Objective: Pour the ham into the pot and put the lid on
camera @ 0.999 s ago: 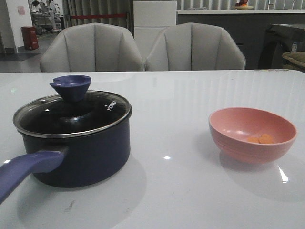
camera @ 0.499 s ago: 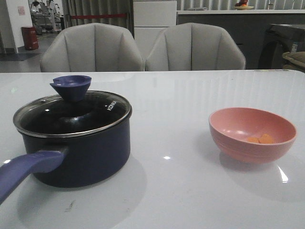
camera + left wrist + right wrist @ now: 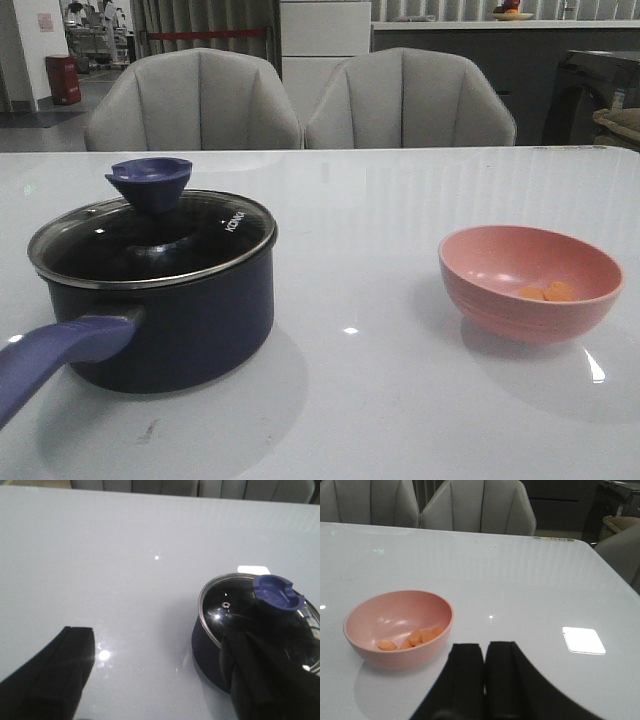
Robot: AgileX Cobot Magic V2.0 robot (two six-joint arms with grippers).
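The dark pot (image 3: 190, 335) stands on the left of the white table, its purple-blue handle (image 3: 55, 358) pointing toward me. The glass lid (image 3: 170, 240) with its purple-blue knob (image 3: 148, 183) sits on it. The ham (image 3: 548, 293), a few orange slices, lies in a pink bowl (image 3: 528, 283) on the right. Neither gripper shows in the front view. In the left wrist view my left gripper (image 3: 160, 667) is open and empty, one finger in front of the pot (image 3: 210, 655) and lid (image 3: 235, 602). In the right wrist view my right gripper (image 3: 485, 652) is shut and empty, beside the bowl (image 3: 397, 627) with the ham (image 3: 415, 637).
Two grey chairs (image 3: 300, 100) stand behind the table's far edge. The table (image 3: 380, 200) is glossy white with light glare spots.
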